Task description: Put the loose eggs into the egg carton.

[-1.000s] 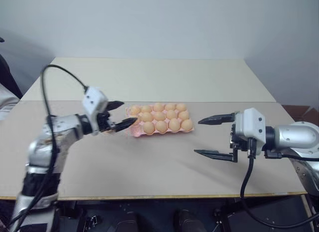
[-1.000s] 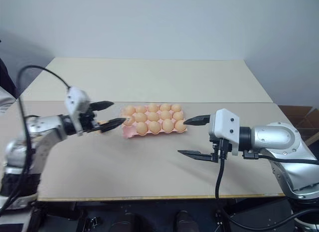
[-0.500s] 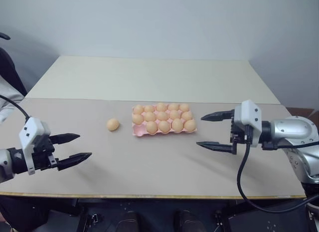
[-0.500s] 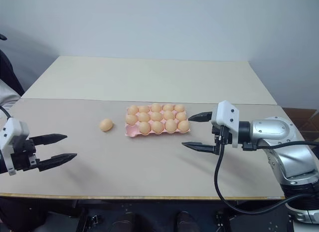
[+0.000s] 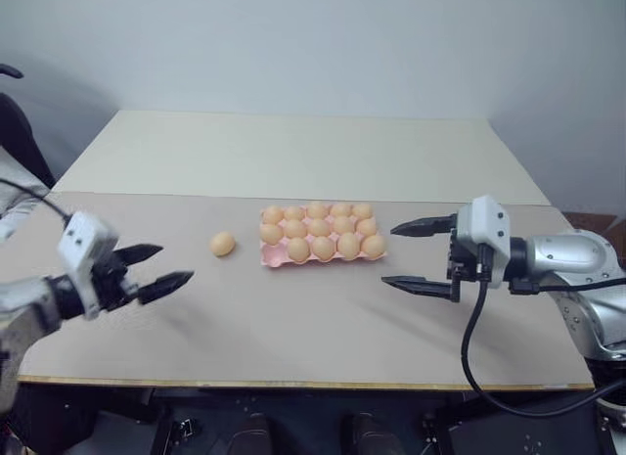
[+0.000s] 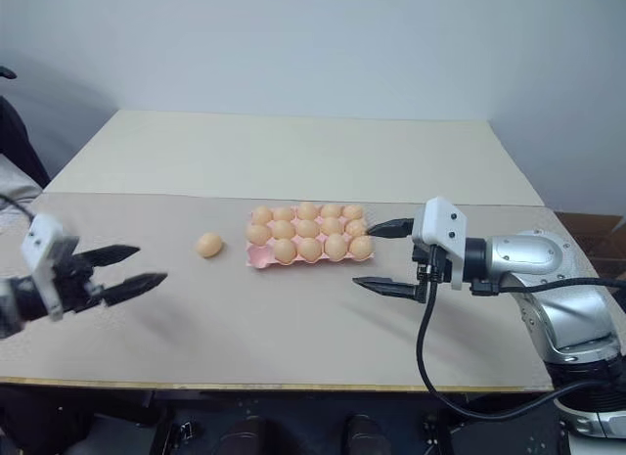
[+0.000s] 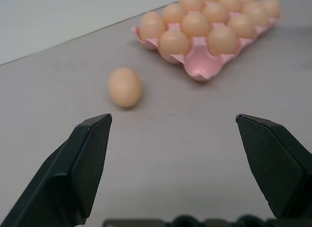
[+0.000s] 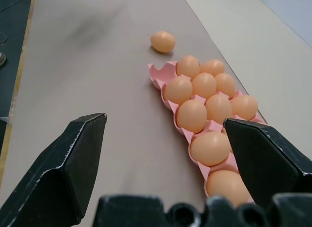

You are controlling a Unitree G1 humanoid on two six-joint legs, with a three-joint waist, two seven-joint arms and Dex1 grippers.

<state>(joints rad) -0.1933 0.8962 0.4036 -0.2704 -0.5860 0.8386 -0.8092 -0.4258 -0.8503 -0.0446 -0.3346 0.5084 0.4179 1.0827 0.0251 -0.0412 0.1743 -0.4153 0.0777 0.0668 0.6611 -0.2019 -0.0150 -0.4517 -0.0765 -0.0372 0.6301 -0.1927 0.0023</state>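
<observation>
One loose egg left on the table, both grippers empty and spread wide.

Head views: the loose egg [image 5: 222, 244] lies left of centre, just beside the egg carton [image 5: 323, 257]; left gripper [image 5: 156, 269] at lower left, right gripper [image 5: 423, 254] at right, apart from both.
Left wrist view: the egg sits upper left, so I'd centre the jaws on it and close gently.
Right wrist view: the carton's far-corner cup looks empty, the others hold eggs.

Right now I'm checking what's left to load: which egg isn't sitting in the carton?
The lone egg lying on the table, apart from the pink egg carton on its left-arm side. All other eggs sit in cups.
</observation>
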